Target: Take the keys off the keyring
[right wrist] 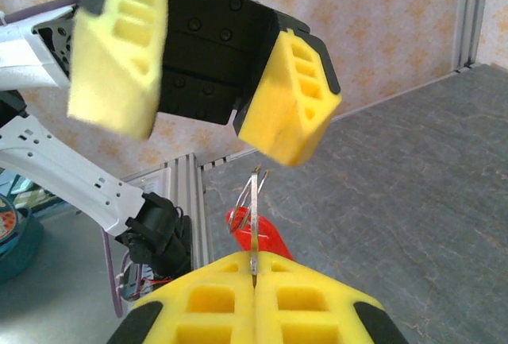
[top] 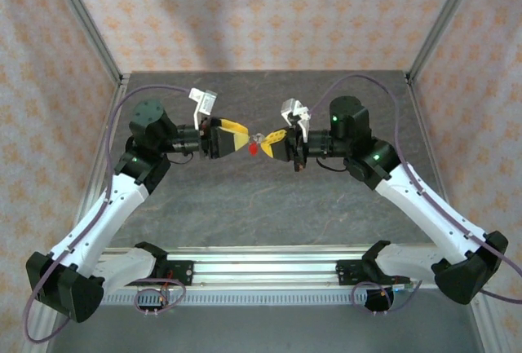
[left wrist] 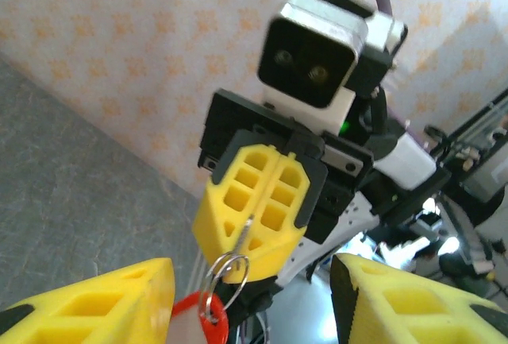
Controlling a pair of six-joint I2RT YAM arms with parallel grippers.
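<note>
- While the right gripper (right wrist: 254, 280) holds the keyring (left wrist: 225, 275) in mid-air between the arms, pads pressed together on its thin metal, I judge the removal not yet begun.
- Those pads pinch a key blade; a red tag (left wrist: 209, 322) dangles beneath.
- My left gripper (top: 235, 136) faces it, fingers spread wide, touching nothing.
- Next I need the left closed on the ring, working the key round the coil.
- Freed keys would go onto the grey table (top: 245, 206) below.
</note>
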